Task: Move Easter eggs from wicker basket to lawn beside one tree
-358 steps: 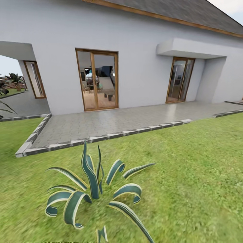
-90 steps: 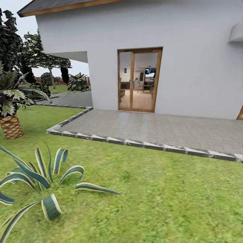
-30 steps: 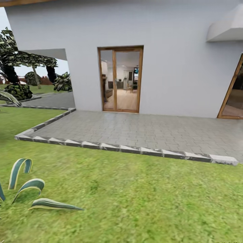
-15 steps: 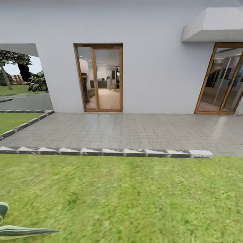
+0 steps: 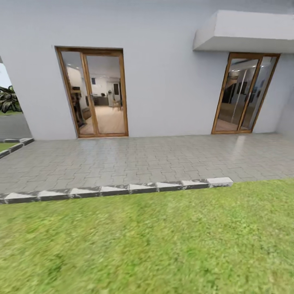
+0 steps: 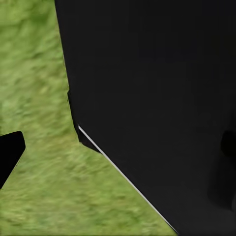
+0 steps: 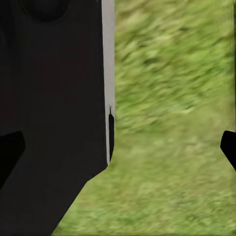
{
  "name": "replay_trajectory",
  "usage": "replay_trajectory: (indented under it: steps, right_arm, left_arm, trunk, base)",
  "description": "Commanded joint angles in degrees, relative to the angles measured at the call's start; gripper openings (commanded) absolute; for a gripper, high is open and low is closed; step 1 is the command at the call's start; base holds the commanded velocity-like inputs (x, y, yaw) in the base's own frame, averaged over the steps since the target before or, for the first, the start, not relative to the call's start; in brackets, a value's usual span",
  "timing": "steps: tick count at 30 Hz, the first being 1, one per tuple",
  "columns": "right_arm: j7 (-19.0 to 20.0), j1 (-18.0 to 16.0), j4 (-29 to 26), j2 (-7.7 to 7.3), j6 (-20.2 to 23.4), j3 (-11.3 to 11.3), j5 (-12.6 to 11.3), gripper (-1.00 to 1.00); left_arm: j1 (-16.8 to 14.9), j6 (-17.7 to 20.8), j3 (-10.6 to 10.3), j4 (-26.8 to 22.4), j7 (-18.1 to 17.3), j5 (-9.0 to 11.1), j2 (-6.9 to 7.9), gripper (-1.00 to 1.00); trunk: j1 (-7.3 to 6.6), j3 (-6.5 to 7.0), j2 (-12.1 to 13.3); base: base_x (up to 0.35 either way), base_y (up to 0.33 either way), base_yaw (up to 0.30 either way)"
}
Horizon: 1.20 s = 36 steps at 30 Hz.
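Lawn [image 5: 163, 245] fills foreground (view panned right); striped plant gone, second door [image 5: 243, 94] visible.

- White house wall [image 5: 163, 90] is facing the camera, holding two wood-framed glass doors [image 5: 93, 93].
- Grey paved patio [image 5: 134, 159] is running along it, bordered by kerbstones [image 5: 122, 189].

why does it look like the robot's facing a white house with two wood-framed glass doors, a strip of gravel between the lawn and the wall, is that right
Not quite: the strip is not gravel. The head view shows a grey paved patio of fitted blocks with a stone kerb along its edge. The rest holds: a white house, two wood-framed glass doors, and the lawn in front.
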Motion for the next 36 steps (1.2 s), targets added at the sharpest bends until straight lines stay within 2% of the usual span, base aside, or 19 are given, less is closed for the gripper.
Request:
replay_trajectory:
  steps: [1, 10, 26, 27, 31, 33, 35, 36]
  right_arm:
    - [0.0, 0.0, 0.0, 0.09, -0.1, 0.0, 0.0, 1.0]
    - [-0.1, 0.0, 0.4, 0.21, 0.0, 0.6, 0.6, 1.0]
    - [0.2, 0.0, 0.4, -0.38, 0.2, 0.1, 0.2, 1.0]
    - [0.2, 0.0, 0.4, -0.34, 0.2, 0.1, 0.2, 1.0]
    - [0.1, 0.0, 0.4, 1.38, -1.3, 0.2, 0.1, 1.0]
    - [-0.1, 0.0, 0.5, 1.72, -3.9, 0.1, -0.8, 1.0]
    - [-0.2, 0.0, 1.8, 1.87, -7.0, 0.2, -3.3, 1.0]
    - [-0.2, 0.0, 2.1, 1.9, -7.6, 0.2, -3.8, 1.0]
  left_arm:
    - [0.1, 0.0, 0.0, -0.2, -0.2, -0.3, 0.02, 1.0]
    - [0.1, 0.0, -0.1, -0.1, -0.2, -0.4, 0.02, 1.0]
    - [0.1, 0.0, -0.1, -0.1, -0.3, -0.3, 0.02, 1.0]
    - [0.1, 0.0, -0.1, -0.1, -0.3, -0.3, 0.02, 1.0]
    - [0.1, 0.0, -0.1, -0.1, -0.3, -0.3, 0.02, 1.0]
    - [0.1, 0.0, -0.1, -0.1, -0.3, -0.3, 0.02, 1.0]
    - [0.1, 0.0, -0.1, -0.1, -0.3, -0.3, 0.02, 1.0]
    - [0.1, 0.0, -0.1, -0.1, -0.3, -0.3, 0.02, 1.0]
  trunk:
    - [0.03, -0.05, 0.0]
    - [0.03, -0.13, 0.0]
    - [0.03, -1.43, 0.0]
    - [0.03, -1.51, 0.0]
    - [0.03, -1.7, 0.0]
    - [0.03, -1.78, 0.0]
    - [0.03, -1.88, 0.0]
    - [0.03, -1.94, 0.0]
  base:
    - [0.294, -0.179, -0.139]
    - [0.291, -0.18, -0.034]
    - [0.281, -0.182, -0.16]
    - [0.278, -0.182, -0.147]
    - [0.273, -0.185, -0.12]
    - [0.271, -0.187, -0.185]
    - [0.271, -0.187, -0.231]
    - [0.271, -0.187, -0.247]
